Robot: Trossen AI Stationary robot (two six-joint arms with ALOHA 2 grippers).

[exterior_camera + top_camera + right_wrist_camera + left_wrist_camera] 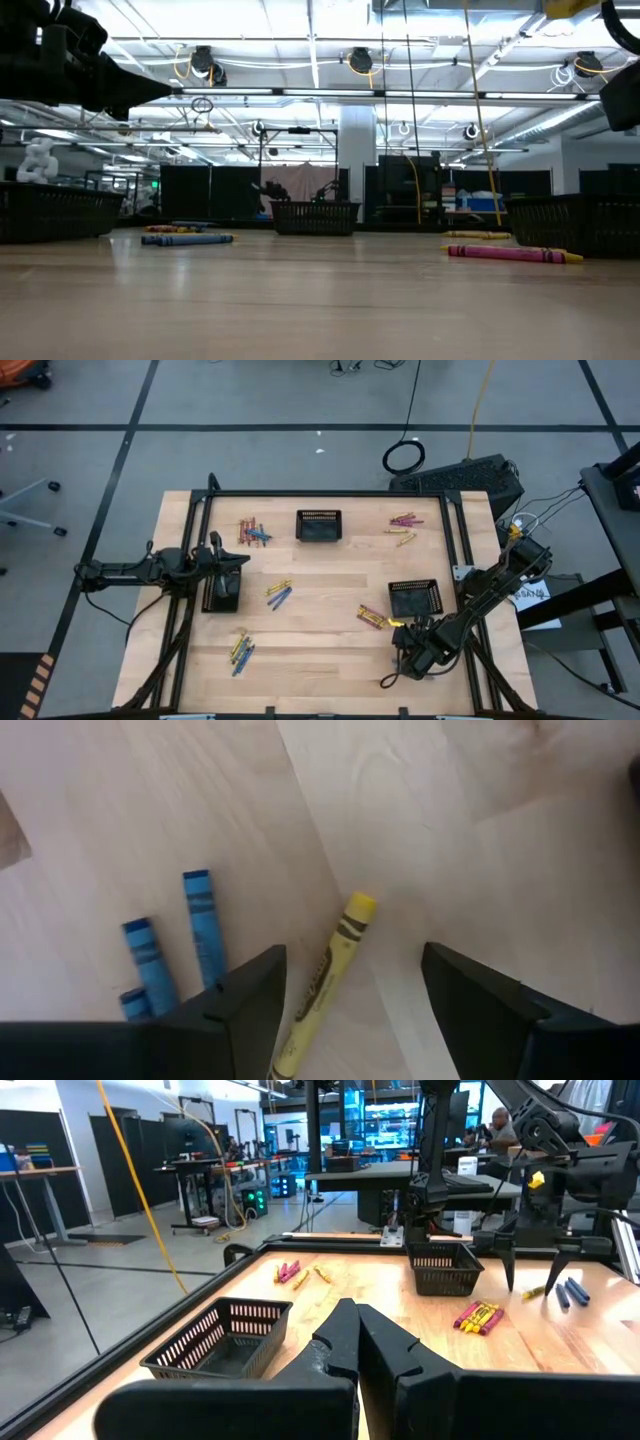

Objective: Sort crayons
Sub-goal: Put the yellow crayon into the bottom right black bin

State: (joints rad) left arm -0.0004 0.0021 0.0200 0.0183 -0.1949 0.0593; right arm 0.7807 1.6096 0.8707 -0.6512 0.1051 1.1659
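3 baskets (318,526) on table (330,660): one back-centre, one left, one right; crayons (253,532) scattered betw. them.

Left gripper (357,1342) closed, right gripper (350,985) part open

Both arms are dark, near-black, built of slim jointed links with black cables trailing off them. The left gripper (358,1342) has two angular matte-black fingers. The right gripper (350,982) has broad, flat black fingers (250,995) with bevelled edges.
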